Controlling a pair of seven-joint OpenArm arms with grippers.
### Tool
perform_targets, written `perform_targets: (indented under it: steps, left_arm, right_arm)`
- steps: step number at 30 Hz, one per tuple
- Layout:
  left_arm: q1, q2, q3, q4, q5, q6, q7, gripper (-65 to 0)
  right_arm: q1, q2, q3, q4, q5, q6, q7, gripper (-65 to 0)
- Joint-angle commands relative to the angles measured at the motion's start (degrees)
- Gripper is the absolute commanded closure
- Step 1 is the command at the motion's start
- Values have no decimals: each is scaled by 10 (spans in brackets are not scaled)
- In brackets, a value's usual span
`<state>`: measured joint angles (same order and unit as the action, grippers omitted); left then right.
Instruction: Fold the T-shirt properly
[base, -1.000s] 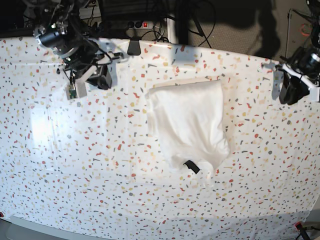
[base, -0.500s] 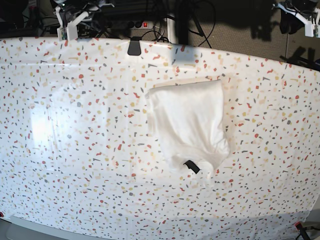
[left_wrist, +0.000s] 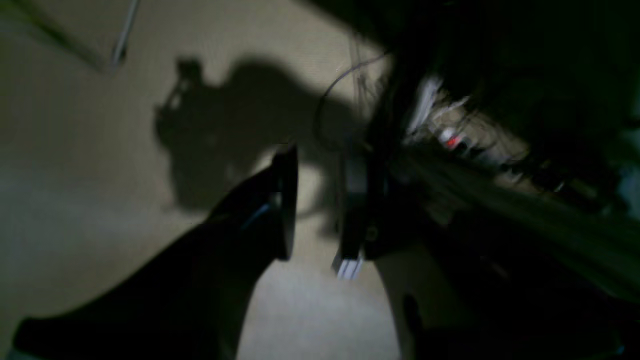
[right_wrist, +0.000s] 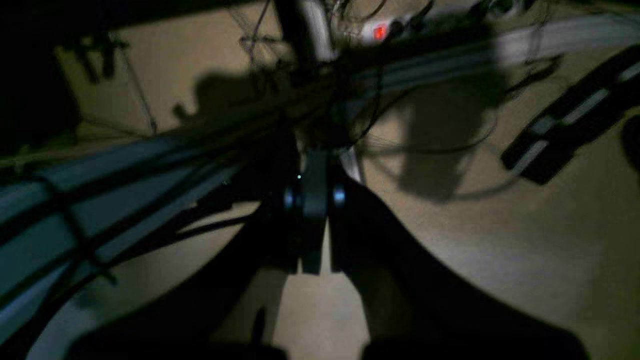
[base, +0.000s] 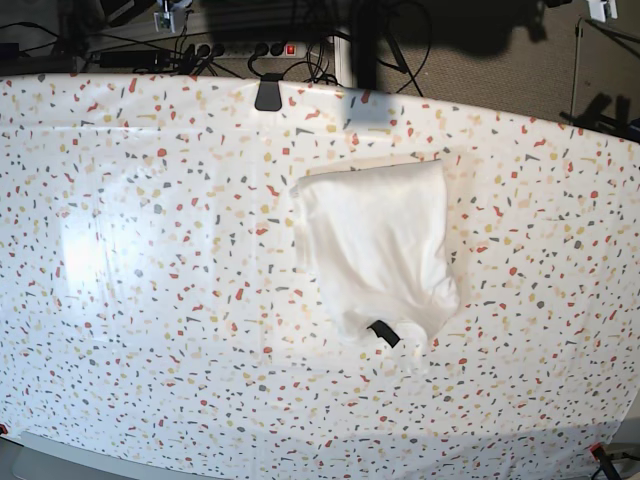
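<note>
The T-shirt (base: 378, 247) lies folded into a white, roughly rectangular bundle right of the table's middle, plain side up, print hidden. Its small black tag (base: 382, 333) shows at the near end, where the cloth is rumpled. Both arms are lifted off the table and barely show at the top edge of the base view. In the left wrist view my left gripper (left_wrist: 317, 210) hangs over the floor, its jaws a little apart and empty. In the right wrist view my right gripper (right_wrist: 314, 220) is shut and empty, pointing at cables and floor behind the table.
The speckled tablecloth (base: 150, 300) covers the whole table. A black clamp (base: 267, 93) sits at the far edge. A power strip with a red light (base: 290, 48) and cables lie on the floor behind.
Both arms have pulled down and back from over the table and left the base view almost entirely. The T-shirt has not moved.
</note>
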<state>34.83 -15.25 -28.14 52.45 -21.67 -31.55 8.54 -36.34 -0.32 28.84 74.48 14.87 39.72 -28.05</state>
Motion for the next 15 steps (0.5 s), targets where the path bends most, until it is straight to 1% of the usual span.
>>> perform_targets:
  steps: [1, 4, 6, 7, 9, 10, 12, 13, 15]
  left_arm:
    - [-4, -5, -3, -23, 12, -2, -23, -136]
    - [-38, 1, -3, -101, 58, -2, -72, -136]
    - [-57, 11, -3, -142, 74, -2, -82, -136]
    - [-67, 17, -3, -159, 82, -2, -82, -136]
    - [-88, 32, -3, -187, 117, 0, -82, -136]
    - [-99, 40, -3, -199, 133, 6, -82, -136]
    - [-122, 57, -3, -221, 157, 36, -82, -136]
    - [-132, 65, -3, -232, 167, 51, -82, -136]
    - [-154, 78, -3, -252, 184, 66, -82, -136]
  right_arm:
    - [11, 12, 3, -24, 3, 3, 13, 0]
    - [63, 42, 3, -123, 3, 3, 27, 0]
    - [99, 63, 3, -190, -7, 3, 33, 0]
    - [116, 74, 2, -223, -24, 3, 43, 0]
    - [150, 93, 0, -290, -64, 3, 81, 0]
    - [165, 102, -3, -322, -84, 3, 102, 0]
    - [193, 116, -16, -379, -111, 3, 134, 0]
    - [206, 121, -26, -403, -122, 2, 146, 0]
    - [228, 131, -53, -442, -128, -7, 161, 0]
